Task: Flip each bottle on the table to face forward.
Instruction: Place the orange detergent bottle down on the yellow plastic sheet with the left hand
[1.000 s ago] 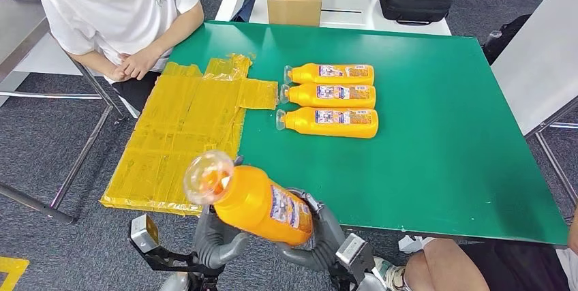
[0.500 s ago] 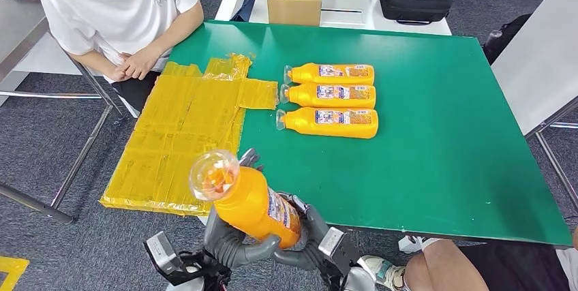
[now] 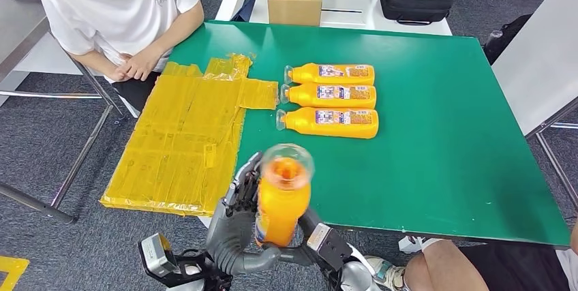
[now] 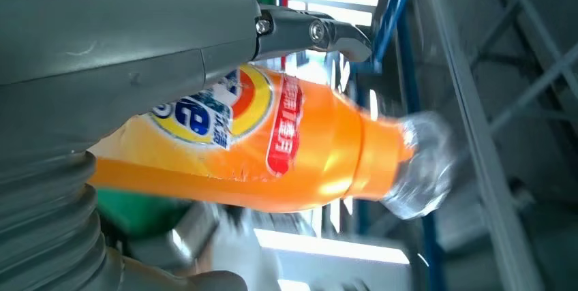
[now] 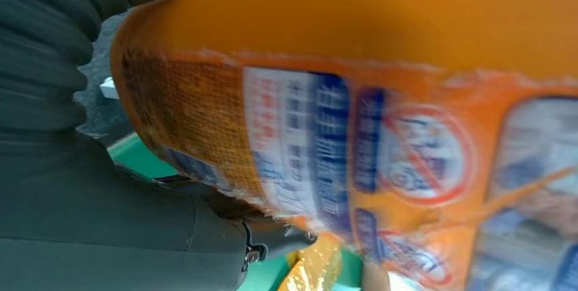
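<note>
An orange bottle [image 3: 281, 199] with a clear cap stands nearly upright over the table's near edge, cap towards my head. My left hand [image 3: 235, 212] is open at its left side and my right hand [image 3: 312, 235] holds its lower right side. In the left wrist view the left hand [image 4: 123, 46] is open beside the bottle's round logo label. The right wrist view, blurred, shows the right hand [image 5: 82, 189] against the bottle [image 5: 382, 100] and its printed back label. Three more orange bottles [image 3: 329, 95] lie side by side mid-table, caps pointing left.
The green table [image 3: 443, 134] has bare room to the right. A yellow taped sheet [image 3: 184, 134] covers its left part. A seated person [image 3: 123, 5] rests their hands at the far left corner. Another person's leg [image 3: 463, 264] is at the near right. A cardboard box [image 3: 294, 6] stands behind.
The bottle has swung from tilted left, cap towards the yellow sheet, to almost upright and has moved right. Both hands turned with it. The three lying bottles have not moved.
</note>
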Available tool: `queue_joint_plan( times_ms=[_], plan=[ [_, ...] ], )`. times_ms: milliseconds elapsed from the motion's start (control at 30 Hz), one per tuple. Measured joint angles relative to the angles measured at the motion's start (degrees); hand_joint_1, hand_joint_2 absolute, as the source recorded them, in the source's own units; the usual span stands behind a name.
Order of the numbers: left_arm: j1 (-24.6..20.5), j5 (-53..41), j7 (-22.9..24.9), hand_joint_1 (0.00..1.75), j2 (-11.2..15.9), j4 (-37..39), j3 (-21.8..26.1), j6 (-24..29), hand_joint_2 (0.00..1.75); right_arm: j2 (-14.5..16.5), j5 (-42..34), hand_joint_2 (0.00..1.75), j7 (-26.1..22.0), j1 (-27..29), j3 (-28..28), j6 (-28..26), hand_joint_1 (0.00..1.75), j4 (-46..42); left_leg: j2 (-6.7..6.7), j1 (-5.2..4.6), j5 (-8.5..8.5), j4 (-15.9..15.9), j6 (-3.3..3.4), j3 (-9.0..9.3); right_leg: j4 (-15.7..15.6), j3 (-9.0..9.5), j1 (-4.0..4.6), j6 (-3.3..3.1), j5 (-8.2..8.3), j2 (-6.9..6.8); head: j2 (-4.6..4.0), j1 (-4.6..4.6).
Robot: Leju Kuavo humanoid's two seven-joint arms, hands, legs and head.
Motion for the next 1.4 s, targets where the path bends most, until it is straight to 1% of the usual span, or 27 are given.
queue_joint_plan(
  times_ms=[67,100,133,167,233,267,300,400,467,500,533,567,600,633,667,733,833,1000,1067,1100,1167,1333,1400],
  plan=[
    [-0.39,2.05,0.00,0.00,-0.02,2.03,0.19,-3.60,1.75,-0.30,0.27,1.75,-0.25,-0.22,0.28,0.13,1.75,0.83,0.00,0.00,0.00,0.00,0.00,0.00,0.00,0.00,0.00,0.00,0.00,0.00,0.00,-0.01],
    [-0.53,2.39,0.00,0.00,-0.02,2.67,0.28,-4.15,1.75,-0.43,0.32,1.75,-0.31,-0.29,0.36,0.16,1.75,1.13,0.00,0.00,0.00,0.00,0.00,0.00,0.00,0.00,0.00,0.00,0.00,0.00,0.00,-0.01],
    [-0.66,2.56,0.00,0.10,-0.02,3.20,0.33,-4.36,1.75,-0.52,0.32,1.75,-0.32,-0.34,0.43,0.17,1.75,1.40,-0.01,0.00,0.00,0.00,0.00,0.00,0.00,0.00,0.00,0.00,0.00,0.00,0.00,0.00],
    [-0.77,2.69,0.02,0.46,-0.02,3.62,0.35,-4.50,1.75,-0.59,0.33,1.75,-0.32,-0.39,0.47,0.19,1.75,1.67,-0.01,0.00,0.00,0.00,0.00,0.00,0.00,0.00,0.00,0.00,0.00,0.00,0.00,-0.01],
    [-1.01,4.28,0.39,1.33,-0.02,4.47,0.38,-6.23,1.75,-0.67,0.35,1.75,-0.42,-0.52,0.57,0.41,1.75,2.18,0.00,0.00,0.00,0.00,0.00,0.00,0.01,0.00,0.00,0.00,0.00,0.00,0.00,-0.01],
    [-1.19,5.72,0.72,1.67,0.00,4.94,0.41,-8.10,1.75,-0.71,0.37,1.75,-0.59,-0.64,0.63,0.66,1.75,2.45,0.00,0.00,0.00,0.00,0.00,0.00,0.01,0.00,0.00,0.00,0.00,0.00,0.01,-0.01],
    [-1.41,7.29,1.06,1.75,0.02,5.42,0.44,-10.35,1.75,-0.74,0.39,1.75,-0.83,-0.81,0.71,0.98,1.75,2.73,-0.01,0.00,0.00,0.00,0.00,0.00,0.01,0.00,0.00,0.00,0.00,0.00,0.01,-0.01],
    [-2.40,9.76,1.39,1.75,0.13,7.21,0.70,-15.98,1.75,-0.91,0.53,1.75,-1.85,-1.81,1.37,2.02,1.75,4.13,-0.01,0.01,0.00,0.00,0.00,0.00,0.01,0.00,0.01,0.00,0.00,0.00,0.01,-0.01],
    [-3.08,9.15,1.23,1.75,0.27,8.51,0.99,-17.49,1.75,-1.08,0.80,1.75,-2.35,-2.63,1.97,2.53,1.75,5.39,-0.01,0.01,0.01,0.00,0.00,0.00,0.01,0.01,0.01,0.00,0.00,0.00,0.01,-0.01],
    [-3.36,8.47,1.15,1.69,0.32,9.10,1.11,-17.63,1.75,-1.18,1.02,1.75,-2.53,-2.98,2.23,2.67,1.75,5.98,-0.01,0.00,0.01,0.00,0.00,0.00,0.01,0.01,0.01,0.00,0.00,0.00,0.01,-0.01],
    [-3.68,7.66,1.04,1.55,0.35,9.77,1.20,-17.50,1.75,-1.31,1.25,1.75,-2.70,-3.31,2.54,2.75,1.75,6.57,-0.02,0.00,0.02,0.00,0.00,0.00,0.01,0.02,0.01,0.00,0.00,-0.01,0.01,0.01],
    [-4.03,6.67,0.87,1.20,0.37,10.46,1.26,-16.96,1.75,-1.43,1.43,1.75,-2.89,-3.59,2.83,2.79,1.75,7.12,-0.02,0.00,0.02,0.00,0.01,0.00,0.01,0.03,0.00,0.00,0.01,-0.01,0.01,0.01],
    [-4.41,5.10,0.66,0.78,0.37,11.13,1.31,-15.68,1.75,-1.55,1.53,1.75,-3.10,-3.78,3.10,2.80,1.75,7.64,-0.03,0.00,0.02,0.00,0.01,0.00,0.01,0.03,0.00,0.01,0.01,-0.02,0.01,0.00],
    [-4.83,2.77,0.44,0.46,0.40,11.70,1.32,-13.66,1.75,-1.67,1.54,1.75,-3.27,-3.91,3.29,2.80,1.75,8.11,-0.05,0.00,0.02,0.00,0.01,0.00,0.02,0.04,0.00,0.01,0.01,-0.03,0.01,0.01],
    [-5.18,-0.26,0.26,0.24,0.43,12.06,1.29,-10.96,1.75,-1.80,1.44,1.75,-3.38,-3.99,3.37,2.80,1.75,8.50,-0.07,0.00,0.02,0.00,0.01,-0.01,0.02,0.05,0.00,0.01,0.01,-0.04,0.01,0.00],
    [-5.70,-7.70,0.11,0.18,0.50,12.34,1.10,-3.89,1.75,-2.23,1.05,1.75,-3.30,-4.19,3.27,2.85,1.75,9.09,-0.11,-0.01,0.02,0.00,0.02,-0.01,0.02,0.06,-0.01,0.01,0.01,-0.06,0.00,0.01],
    [-6.21,-17.60,0.00,0.00,0.74,12.76,-0.07,7.08,1.75,-2.92,0.83,1.75,-2.74,-4.81,3.10,3.24,1.75,9.71,-0.09,-0.01,0.02,0.01,0.02,-0.02,0.01,0.05,-0.01,0.02,0.01,-0.06,0.00,0.01],
    [-6.54,-24.01,-0.09,0.00,1.19,13.60,-2.94,20.79,1.75,-3.44,0.06,1.75,-1.25,-6.09,4.02,3.83,1.75,10.29,-0.08,-0.01,0.02,0.01,0.01,-0.01,0.01,0.02,-0.01,0.02,0.01,-0.05,0.00,-0.01],
    [-6.43,-24.69,-0.10,0.00,1.19,13.90,-3.90,24.47,1.75,-3.52,-0.06,1.75,-0.47,-6.44,4.88,3.63,1.75,10.30,-0.07,0.00,0.02,0.01,0.01,-0.01,0.01,0.01,0.00,0.02,0.01,-0.05,0.01,-0.01],
    [-6.33,-24.20,-0.08,0.00,1.14,14.02,-4.16,24.96,1.75,-3.56,-0.07,1.75,-0.21,-6.52,5.31,3.51,1.75,10.30,-0.07,0.00,0.02,0.01,0.01,-0.01,0.01,0.00,0.00,0.02,0.01,-0.05,0.01,-0.01],
    [-6.14,-21.99,-0.03,0.00,1.08,14.13,-4.30,23.52,1.75,-3.65,-0.14,1.75,0.04,-6.52,6.00,3.34,1.75,10.30,-0.07,0.00,0.02,0.01,0.01,-0.02,0.01,0.00,0.00,0.01,0.01,-0.05,0.01,-0.01],
    [-6.06,-15.73,-0.02,0.00,1.60,14.13,-4.11,14.85,1.75,-4.29,-0.62,1.75,-0.29,-6.47,6.91,3.43,1.75,10.37,-0.07,-0.01,0.02,0.01,0.01,-0.02,0.01,0.01,-0.01,0.01,0.01,-0.05,0.01,-0.01],
    [-6.06,-14.40,-0.02,0.00,1.86,14.13,-3.96,12.55,1.75,-4.53,-0.67,1.75,-0.37,-6.47,7.13,3.51,1.75,10.42,-0.07,-0.01,0.02,0.01,0.01,-0.02,0.01,0.01,-0.01,0.02,0.01,-0.05,0.00,-0.01]
  ],
)
